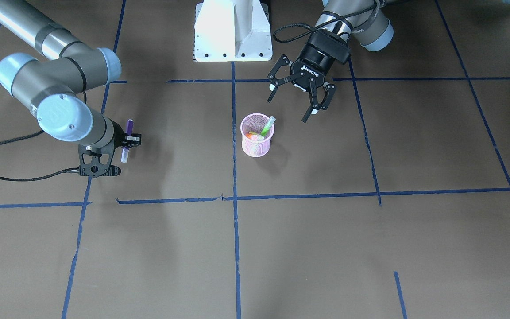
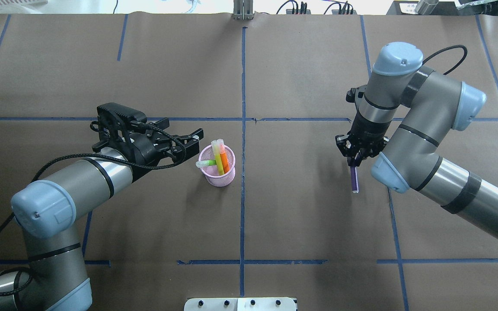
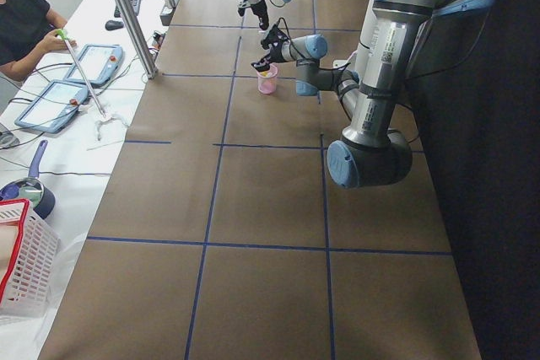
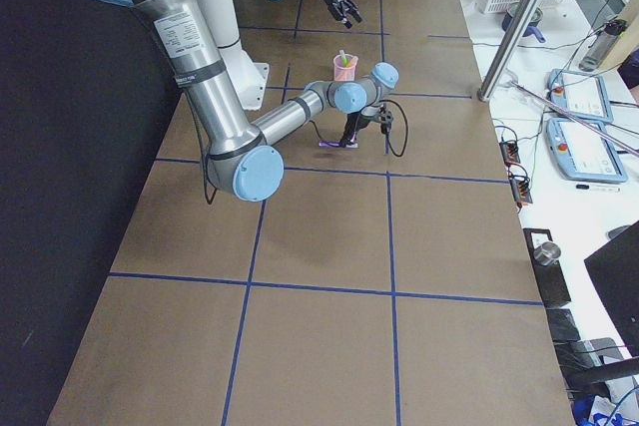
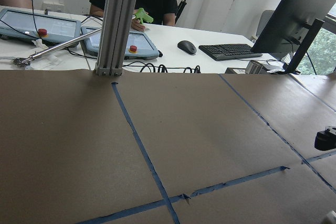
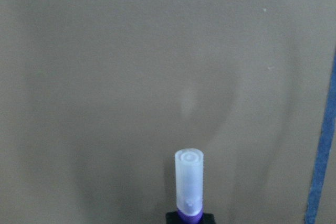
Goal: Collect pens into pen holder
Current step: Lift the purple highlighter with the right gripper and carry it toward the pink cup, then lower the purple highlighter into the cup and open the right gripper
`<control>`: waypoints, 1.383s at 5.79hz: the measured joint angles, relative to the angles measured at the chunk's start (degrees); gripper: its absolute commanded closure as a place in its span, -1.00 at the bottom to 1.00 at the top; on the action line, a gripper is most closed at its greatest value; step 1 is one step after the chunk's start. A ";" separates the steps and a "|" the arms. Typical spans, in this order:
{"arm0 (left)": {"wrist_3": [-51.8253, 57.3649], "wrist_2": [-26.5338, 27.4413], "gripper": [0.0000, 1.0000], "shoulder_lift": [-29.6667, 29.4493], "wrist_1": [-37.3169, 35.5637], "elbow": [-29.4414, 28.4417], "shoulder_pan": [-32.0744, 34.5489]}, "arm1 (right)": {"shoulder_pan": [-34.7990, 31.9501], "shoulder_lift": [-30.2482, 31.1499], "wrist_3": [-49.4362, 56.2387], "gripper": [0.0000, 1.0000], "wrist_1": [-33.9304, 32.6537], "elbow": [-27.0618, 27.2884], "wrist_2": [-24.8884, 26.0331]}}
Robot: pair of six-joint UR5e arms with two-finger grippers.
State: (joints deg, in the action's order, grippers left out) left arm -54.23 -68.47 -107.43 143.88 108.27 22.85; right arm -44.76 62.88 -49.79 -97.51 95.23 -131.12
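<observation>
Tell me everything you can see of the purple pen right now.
The purple pen is a slim, plastic-looking stick with a purple barrel and a translucent whitish cap. The right gripper is shut on its barrel, with the cap end sticking out. It seems lifted off the table, well apart from the pink pen holder. Nothing else touches it.

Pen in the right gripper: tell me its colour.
The pen is purple with a translucent whitish cap, shown best in the right wrist view.

Pens (image 2: 354,179) three, perhaps four; pen holder (image 2: 218,180) one.
</observation>
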 measured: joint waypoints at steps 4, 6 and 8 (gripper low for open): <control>0.05 -0.02 -0.99 1.06 0.00 -0.02 0.00 | 12.39 -2.77 -10.81 1.00 6.75 18.93 34.79; 0.50 -0.20 -0.99 2.67 -0.06 -0.23 0.75 | 21.21 -4.52 -17.81 1.00 12.76 19.77 52.41; 0.80 -0.81 -0.99 4.48 -0.52 -0.90 3.03 | 29.03 -6.36 -22.61 1.00 15.09 19.56 67.77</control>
State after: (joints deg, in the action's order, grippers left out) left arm -53.43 -69.28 -102.95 143.36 107.37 25.88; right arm -15.73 56.51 -72.40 -82.42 114.80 -63.35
